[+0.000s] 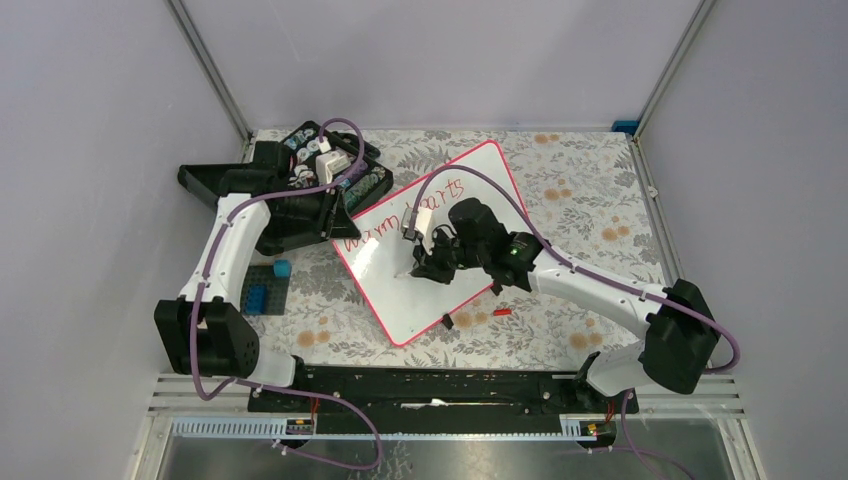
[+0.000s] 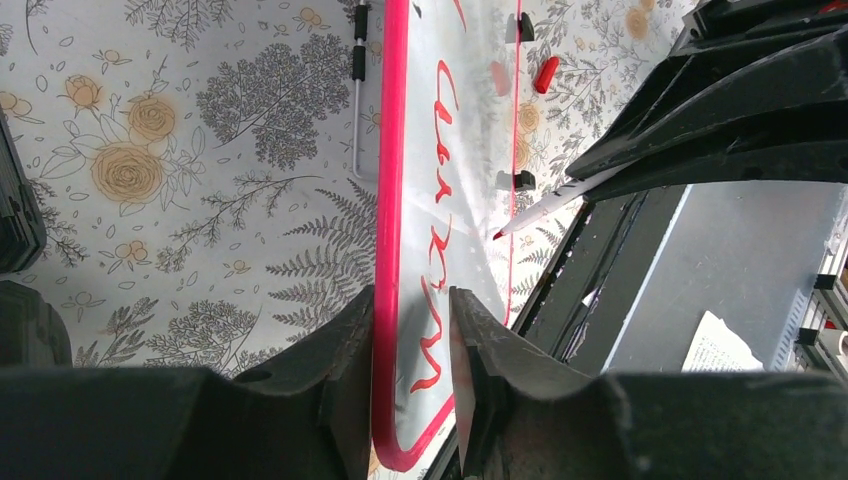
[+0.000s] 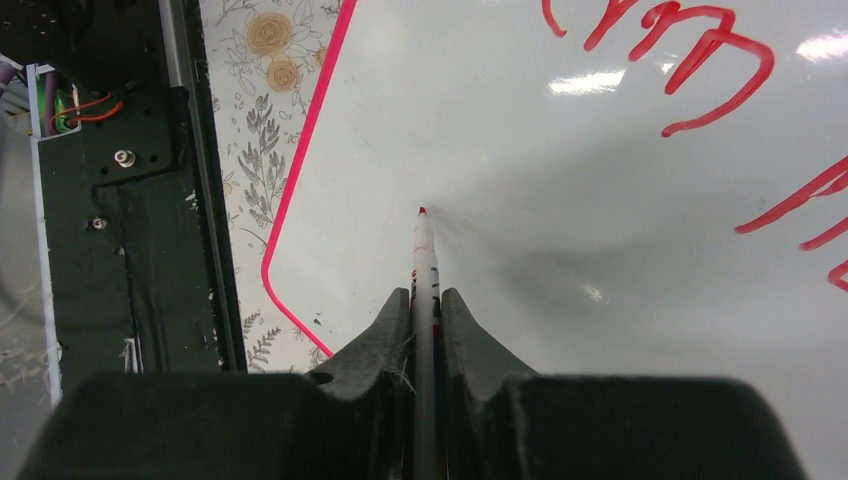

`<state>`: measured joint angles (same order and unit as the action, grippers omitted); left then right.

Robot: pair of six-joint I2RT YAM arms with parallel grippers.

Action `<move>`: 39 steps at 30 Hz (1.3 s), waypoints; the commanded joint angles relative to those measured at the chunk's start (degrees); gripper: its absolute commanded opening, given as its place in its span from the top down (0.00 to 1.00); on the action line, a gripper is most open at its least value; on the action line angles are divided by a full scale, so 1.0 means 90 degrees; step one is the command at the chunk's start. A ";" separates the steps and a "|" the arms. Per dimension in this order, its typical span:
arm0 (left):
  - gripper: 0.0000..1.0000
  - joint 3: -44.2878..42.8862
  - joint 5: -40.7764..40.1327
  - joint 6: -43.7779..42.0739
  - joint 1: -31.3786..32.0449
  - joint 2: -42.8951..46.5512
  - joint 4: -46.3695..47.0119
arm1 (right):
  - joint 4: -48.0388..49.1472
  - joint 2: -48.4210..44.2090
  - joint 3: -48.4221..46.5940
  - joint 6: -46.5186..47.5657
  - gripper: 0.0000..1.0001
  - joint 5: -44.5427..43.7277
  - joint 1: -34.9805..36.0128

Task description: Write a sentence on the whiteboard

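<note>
Red ink of the sentence (image 1: 400,222) runs along the upper-left side of the whiteboard (image 1: 385,290), which lies slantwise mid-frame on the flowered desk (image 1: 580,200). The right pincer (image 3: 425,295) is clamped on the marker (image 3: 423,245), its tip at the bare white below the writing. The left pincer (image 2: 410,295) straddles the board's pink rim near a corner; whether it truly pinches, I cannot tell from this angle. If that hold is loose, the marker's push could swing the board and spoil the letters, and the right pincer could drag through fresh ink. At upper left, the open black case (image 1: 300,190) holds small blue and white pieces.
</note>
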<state>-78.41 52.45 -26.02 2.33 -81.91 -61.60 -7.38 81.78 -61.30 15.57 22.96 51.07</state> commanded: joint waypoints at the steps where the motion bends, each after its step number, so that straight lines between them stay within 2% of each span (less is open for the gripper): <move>1: 0.70 0.0054 0.0097 -0.0072 -0.0034 0.0024 0.0142 | 0.0402 -0.0215 -0.0225 -0.0114 1.00 -0.0058 0.0076; 7: 0.77 0.0063 0.0092 -0.0078 -0.0034 -0.0021 0.0173 | 0.0183 -0.0076 -0.0480 -0.0188 1.00 0.0091 0.0080; 19: 0.96 0.0067 0.0081 -0.0097 -0.0034 -0.0136 0.0169 | 0.0097 0.0053 -0.0525 -0.0114 1.00 -0.0244 0.0078; 26: 0.99 0.0079 0.0069 -0.0107 -0.0034 -0.0145 0.0171 | 0.0094 0.0227 -0.0605 -0.0099 1.00 -0.0354 0.0079; 39: 1.00 0.0067 0.0062 -0.0107 -0.0034 -0.0187 0.0175 | 0.0088 0.0391 -0.0690 -0.0071 1.00 -0.0286 0.0179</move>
<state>-77.87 53.98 -25.23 1.72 -82.98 -61.63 -7.44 84.25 -65.10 14.55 21.08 51.55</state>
